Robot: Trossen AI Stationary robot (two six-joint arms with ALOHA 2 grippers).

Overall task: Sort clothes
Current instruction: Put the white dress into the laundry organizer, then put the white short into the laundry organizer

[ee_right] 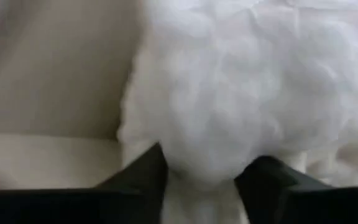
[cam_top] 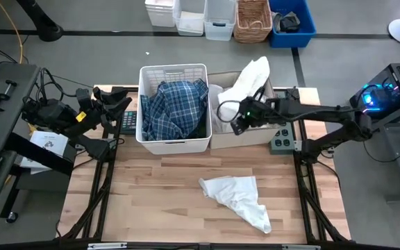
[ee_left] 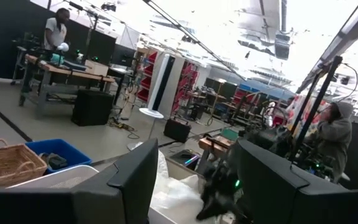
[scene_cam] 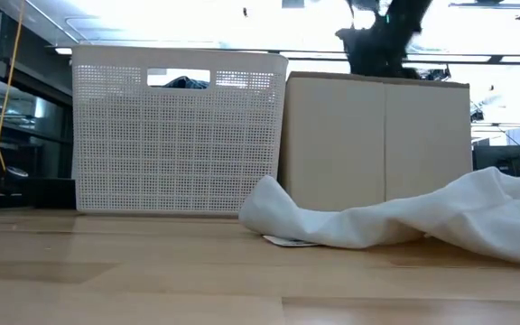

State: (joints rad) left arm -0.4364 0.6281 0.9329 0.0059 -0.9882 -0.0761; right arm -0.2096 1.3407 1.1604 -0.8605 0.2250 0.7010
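Observation:
The blue-and-white plaid shirt (cam_top: pixel 173 105) lies in the white plastic basket (cam_top: pixel 146 142). White pieces (cam_top: pixel 250 80) are heaped in the beige fabric box (cam_top: pixel 252 137), with one hanging over its far rim. My right gripper (cam_top: pixel 236 122) is over the box, opening above white fabric (ee_right: pixel 216 112). Another white piece (cam_top: pixel 238 196) lies flat on the table near the front; it also shows in the low view (scene_cam: pixel 422 217). My left gripper (cam_top: pixel 120 111) waits open at the basket's left. The dark green and dark grey garments are hidden. My right gripper has white fabric (ee_right: pixel 204 168) below and beyond its two parted fingers (ee_right: pixel 145 177). The fingers come from the table's right side, slanting down into the box.
The basket and the box stand side by side at the table's far middle. A grey power strip (cam_top: pixel 281 139) sits right of the box. Bins and a wicker basket (cam_top: pixel 253 19) stand on the floor beyond the table. People show in the room in the left wrist view.

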